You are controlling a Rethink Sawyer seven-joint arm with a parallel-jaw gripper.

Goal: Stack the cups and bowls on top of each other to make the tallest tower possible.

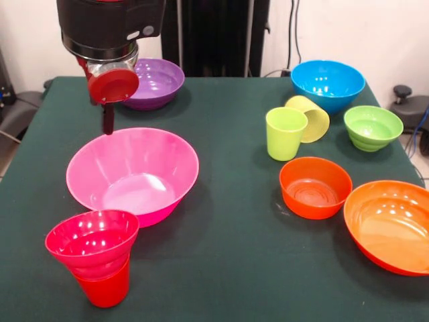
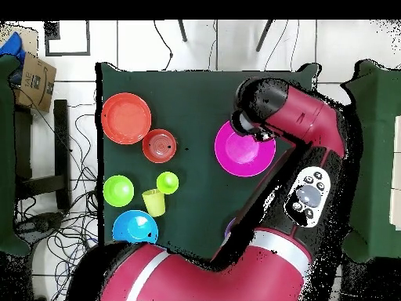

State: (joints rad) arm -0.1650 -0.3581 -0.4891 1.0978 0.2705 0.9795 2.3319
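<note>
Gripper (image 1: pixel 108 117) hangs over the big pink bowl's (image 1: pixel 133 176) rim, upper left.
Whether it is open: cannot tell. Small magenta bowl (image 1: pixel 92 243) sits on the red cup (image 1: pixel 104 287).

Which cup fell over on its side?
The pale yellow cup is tipped over, leaning against the lime green cup, which stands upright. The red cup stands too, with a small magenta bowl on top.

Small bowl (image 1: pixel 92 243) atop cup (image 1: pixel 104 287), just before large bowl (image 1: pixel 133 174); most other bowls and cups well right.
</note>
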